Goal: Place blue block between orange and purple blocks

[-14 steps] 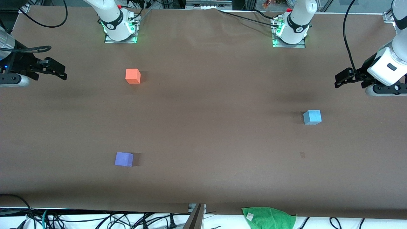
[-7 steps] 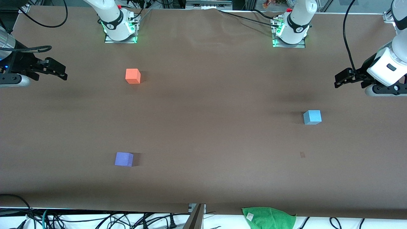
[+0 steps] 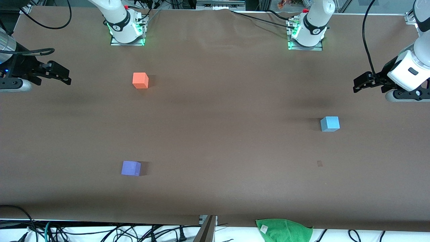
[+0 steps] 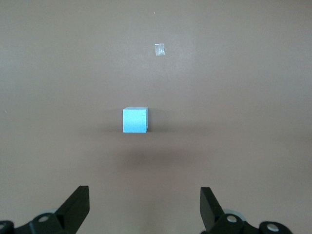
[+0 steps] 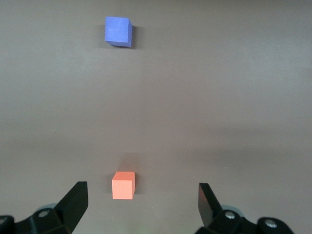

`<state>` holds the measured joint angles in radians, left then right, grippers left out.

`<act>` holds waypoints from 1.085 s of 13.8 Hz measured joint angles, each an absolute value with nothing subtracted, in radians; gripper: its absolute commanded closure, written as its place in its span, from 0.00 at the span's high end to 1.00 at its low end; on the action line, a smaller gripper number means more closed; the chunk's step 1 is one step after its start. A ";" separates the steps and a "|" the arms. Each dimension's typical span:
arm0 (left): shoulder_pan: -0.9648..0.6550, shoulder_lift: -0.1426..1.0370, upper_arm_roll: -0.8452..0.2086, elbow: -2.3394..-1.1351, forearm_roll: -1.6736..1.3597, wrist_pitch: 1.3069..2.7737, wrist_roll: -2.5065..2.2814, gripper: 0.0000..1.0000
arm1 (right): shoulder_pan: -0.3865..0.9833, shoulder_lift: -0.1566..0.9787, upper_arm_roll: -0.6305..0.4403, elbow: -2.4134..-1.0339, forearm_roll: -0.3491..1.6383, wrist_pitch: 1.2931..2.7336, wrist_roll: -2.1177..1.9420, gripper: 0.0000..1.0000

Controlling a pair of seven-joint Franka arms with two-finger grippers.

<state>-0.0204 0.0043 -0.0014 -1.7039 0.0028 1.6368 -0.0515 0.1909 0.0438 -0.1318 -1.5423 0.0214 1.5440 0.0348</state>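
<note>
Very little differs from the earlier pictures. The left gripper (image 3: 358, 83), up in the air over the bench's edge at the left arm's end, has stayed where it was. The right gripper (image 3: 63, 75), in the air over the bench's edge at the right arm's end, has shifted by a hair at most between the earliest picture and now. Nothing lying on the bench has changed its place.
</note>
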 measured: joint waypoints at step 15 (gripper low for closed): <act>-0.001 0.025 0.008 -1.704 0.003 1.578 -0.025 1.00 | 0.191 0.044 -0.132 -1.542 0.044 1.562 0.035 1.00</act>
<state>-0.0012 0.0250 0.0078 -1.7036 0.0029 1.5784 -0.0249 0.1910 0.0439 -0.1321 -1.5424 0.0438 1.5618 0.0347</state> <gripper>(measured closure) 0.000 0.000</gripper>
